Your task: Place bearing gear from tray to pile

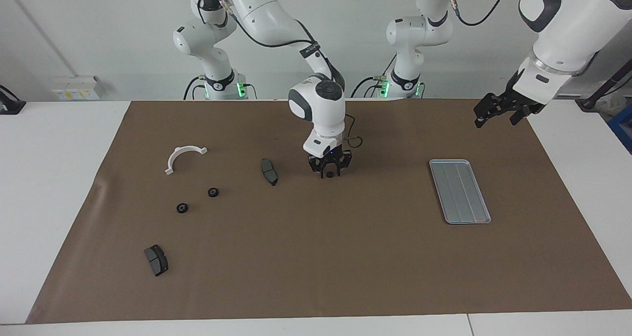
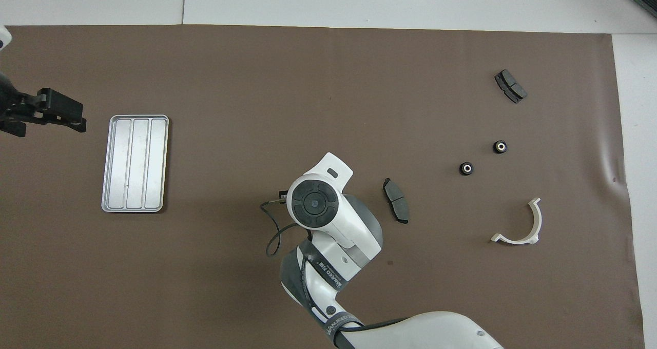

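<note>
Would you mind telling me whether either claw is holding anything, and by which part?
The right claw is down around a small gear on the mat; a grip cannot be told. The left claw holds nothing.

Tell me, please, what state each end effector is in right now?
Left end effector: raised near the tray, open.
Right end effector: down around a small gear, cannot be told.

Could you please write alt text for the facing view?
The right hand is down around a small black gear on the brown mat. The left hand hangs high, near the empty tray.
</note>
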You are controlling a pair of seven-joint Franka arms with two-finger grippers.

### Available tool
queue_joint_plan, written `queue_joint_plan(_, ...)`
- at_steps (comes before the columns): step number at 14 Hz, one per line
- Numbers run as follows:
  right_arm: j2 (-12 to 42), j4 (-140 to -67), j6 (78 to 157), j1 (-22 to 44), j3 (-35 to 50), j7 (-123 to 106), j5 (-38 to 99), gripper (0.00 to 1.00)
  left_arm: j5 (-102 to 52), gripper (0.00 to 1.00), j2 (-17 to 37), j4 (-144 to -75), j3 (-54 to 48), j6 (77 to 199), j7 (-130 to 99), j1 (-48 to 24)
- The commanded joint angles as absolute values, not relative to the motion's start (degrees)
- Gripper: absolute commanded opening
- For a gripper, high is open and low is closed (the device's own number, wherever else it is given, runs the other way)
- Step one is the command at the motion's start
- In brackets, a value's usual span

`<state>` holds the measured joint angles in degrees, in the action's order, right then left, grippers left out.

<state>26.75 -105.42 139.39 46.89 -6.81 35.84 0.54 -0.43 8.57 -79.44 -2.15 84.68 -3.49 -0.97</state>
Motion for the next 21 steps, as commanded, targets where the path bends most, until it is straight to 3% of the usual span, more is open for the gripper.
queue_joint_plan(1, 27.0, -105.4, 139.2, 46.8, -6.8, 36.6, -0.4, 0.48, 0.2, 1.00, 9.5, -81.1, -2.1, 87.5, -2.7, -1.2)
queue_joint_plan(3, 27.0, -105.8, 139.3, 46.8, -6.8, 36.6, -0.4, 0.35, 0.9, 1.00, 9.9, -80.9, -2.2, 87.5, -2.4, -1.1)
queue_joint_plan(5, 27.0, -105.7, 139.5, 46.7, -6.7, 36.7, 0.2, 0.04, 0.9, 1.00, 10.0, -81.0, -2.2, 87.6, -1.0, -1.1)
queue_joint_plan(6, 27.0, -105.6, 139.4, 46.6, -6.7, 36.7, 0.4, 0.00, 0.8, 1.00, 10.1, -81.0, -2.2, 87.5, -0.4, -1.1)
queue_joint_plan(11, 25.1, -102.6, 137.0, 43.3, -6.8, 36.8, 0.7, 0.00, 0.2, 1.00, 9.1, -82.0, -2.2, 87.1, 0.1, -1.1)
queue_joint_plan(14, 20.2, -103.3, 136.0, 35.0, -6.8, 35.7, 0.8, 0.00, 0.2, 1.00, 8.4, -83.9, -2.1, 87.8, 1.4, -1.2)
queue_joint_plan(21, 21.5, -103.1, 138.9, 16.7, -6.8, 14.1, 0.8, 0.00, 0.3, 1.00, 8.3, -83.6, -2.0, 91.8, 1.3, -0.9)
